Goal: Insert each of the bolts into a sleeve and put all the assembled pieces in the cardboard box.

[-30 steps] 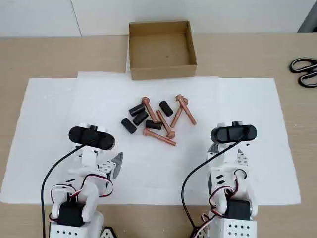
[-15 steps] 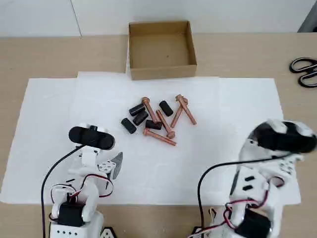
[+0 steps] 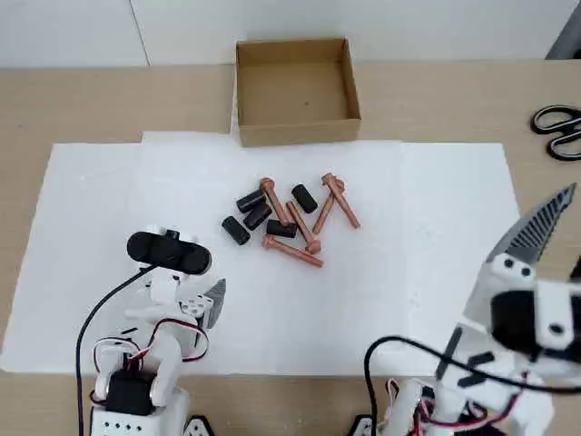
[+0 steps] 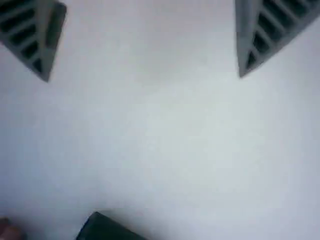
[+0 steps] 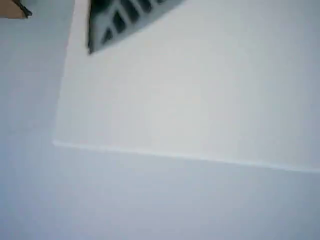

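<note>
My right arm has swung out from its place beside the heap to the right-hand edge of the sheet. My right claw [image 3: 537, 227], a ribbed grey wedge, now stands raised and tilted toward the far right. Whether it is spread or pressed together I cannot tell.

The pale wood-grain table [image 3: 91, 100] carries a wide, smooth white paper sheet [image 3: 109, 236]. At the sheet's far edge sits the cardboard box [image 3: 295, 132], square, open-topped, plain brown, with nothing in it. My left arm sits at the near left of the sheet, and my left claw [image 4: 144, 75] is spread wide over bare paper, its ribbed triangular tips well apart.

Between the box and my arms lie the bolts [image 3: 292, 252], slim copper-coloured rods with round heads, crossing one another in a loose heap. The sleeves [image 3: 236, 231], short matte black cylinders, lie among them and just beside them. Black-handled scissors [image 3: 558, 127] rest on the table at the far right.
</note>
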Robot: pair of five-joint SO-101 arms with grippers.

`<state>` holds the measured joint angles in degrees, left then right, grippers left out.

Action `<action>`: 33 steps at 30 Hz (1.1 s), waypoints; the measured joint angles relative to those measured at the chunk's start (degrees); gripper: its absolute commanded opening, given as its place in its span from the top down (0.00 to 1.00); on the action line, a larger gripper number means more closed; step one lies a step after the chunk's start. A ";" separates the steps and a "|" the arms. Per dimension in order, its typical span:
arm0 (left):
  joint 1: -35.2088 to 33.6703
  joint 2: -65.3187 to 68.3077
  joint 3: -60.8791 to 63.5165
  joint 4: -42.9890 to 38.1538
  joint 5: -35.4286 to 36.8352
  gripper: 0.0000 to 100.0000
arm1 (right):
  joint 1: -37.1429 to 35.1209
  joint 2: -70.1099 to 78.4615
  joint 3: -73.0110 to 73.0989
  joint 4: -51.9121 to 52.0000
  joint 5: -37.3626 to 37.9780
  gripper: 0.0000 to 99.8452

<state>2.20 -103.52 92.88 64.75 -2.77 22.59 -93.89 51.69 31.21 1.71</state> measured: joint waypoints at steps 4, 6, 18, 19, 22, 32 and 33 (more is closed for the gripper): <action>-0.26 0.00 0.88 -2.99 0.00 0.77 | 0.00 10.02 -2.11 -1.85 0.00 0.86; -1.58 0.00 0.97 -3.87 0.00 0.77 | 0.00 16.53 -5.19 -1.05 0.00 0.86; -17.85 0.00 -5.98 -0.35 0.00 0.77 | -9.93 62.86 -34.37 35.16 10.55 0.86; -18.11 0.00 -6.95 0.88 -0.09 0.77 | -11.69 65.93 -35.78 38.59 12.13 0.86; -18.55 0.62 -9.49 5.54 -0.62 0.77 | -16.70 73.14 -37.63 46.42 15.56 0.86; -18.64 26.73 -30.68 7.74 -0.62 0.77 | -21.89 80.53 -37.71 50.29 17.49 0.86; -18.64 30.51 -33.41 7.74 -0.62 0.77 | -21.89 80.79 -37.71 50.29 17.49 0.86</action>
<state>-16.44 -73.01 59.47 72.48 -3.38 0.70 -13.10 13.98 81.49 19.21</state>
